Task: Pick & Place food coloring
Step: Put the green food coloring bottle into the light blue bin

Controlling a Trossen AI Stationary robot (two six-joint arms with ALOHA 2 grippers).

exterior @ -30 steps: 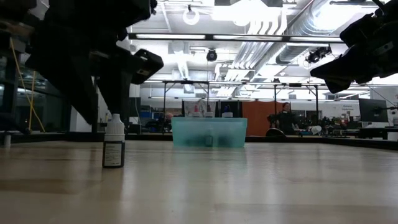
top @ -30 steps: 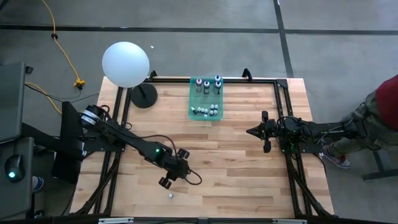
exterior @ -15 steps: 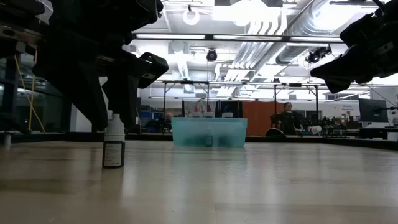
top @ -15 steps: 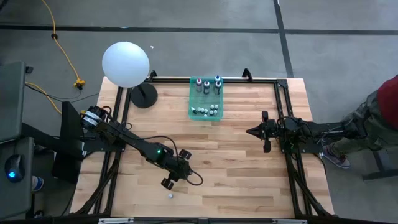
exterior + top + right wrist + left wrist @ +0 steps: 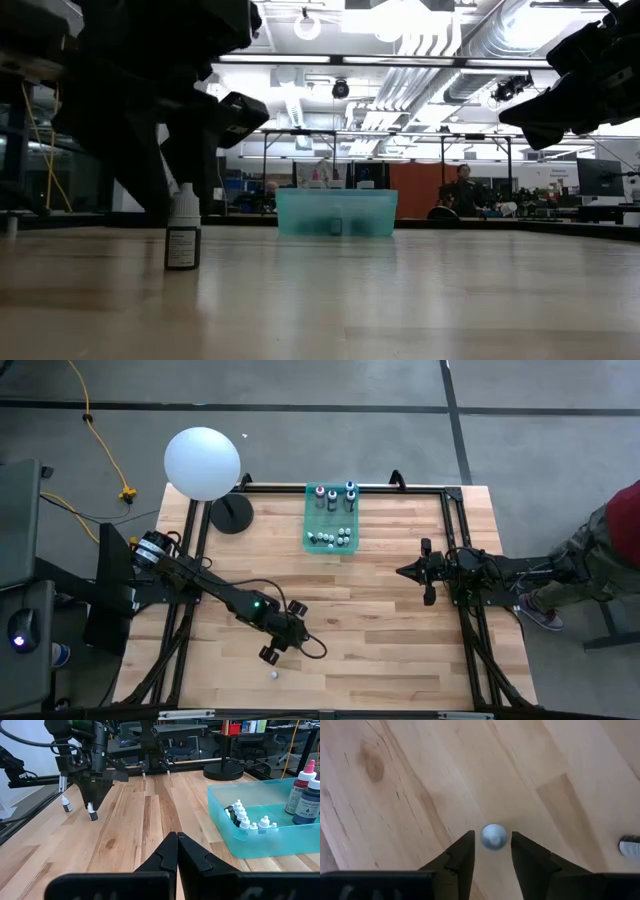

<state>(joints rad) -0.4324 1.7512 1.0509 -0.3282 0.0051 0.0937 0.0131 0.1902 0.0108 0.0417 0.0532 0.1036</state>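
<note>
left gripper point(image 5: 491, 851) fingers apart, straddling a small upright bottle point(image 5: 493, 837), right gripper point(image 5: 177, 851) fingers together, empty

A light wooden table point(image 5: 380, 620) is shown. A teal bin point(image 5: 331, 520) is set near its far edge, a black round base point(image 5: 231, 514) at the far left corner, and one small upright bottle point(image 5: 273, 674) near the front edge.

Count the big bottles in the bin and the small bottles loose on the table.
Big bottles in the bin: 4
Small bottles loose on the table: 2
Total: 6
</note>
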